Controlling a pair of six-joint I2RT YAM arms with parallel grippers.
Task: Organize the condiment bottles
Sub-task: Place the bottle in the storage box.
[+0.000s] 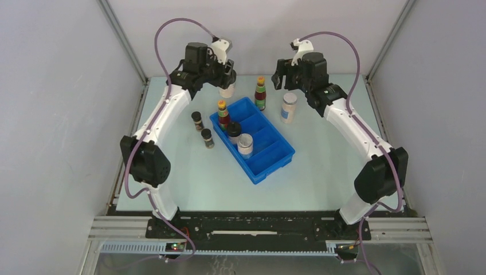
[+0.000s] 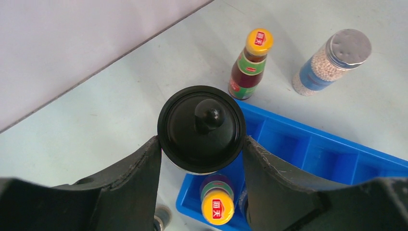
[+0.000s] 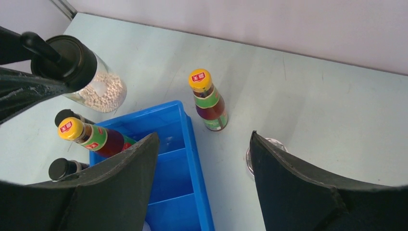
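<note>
The left jaws are closed on a knob-lidded jar of white beads [image 2: 202,129], held near the far-left corner of the blue tray [image 1: 269,163]. The right jaws stand open with nothing between them, toward the surface's far edge. The tray is set mid-surface, and a dark-red bottle [image 1: 223,113], a black-lidded jar [image 1: 234,130] and a pale jar [image 1: 245,143] are seen in it. A second dark-red bottle [image 1: 261,93] and a blue-labelled jar [image 1: 289,107] are stood beyond it. Toward the left edge are a short spice jar [image 1: 197,120] and another short jar [image 1: 207,138].
</note>
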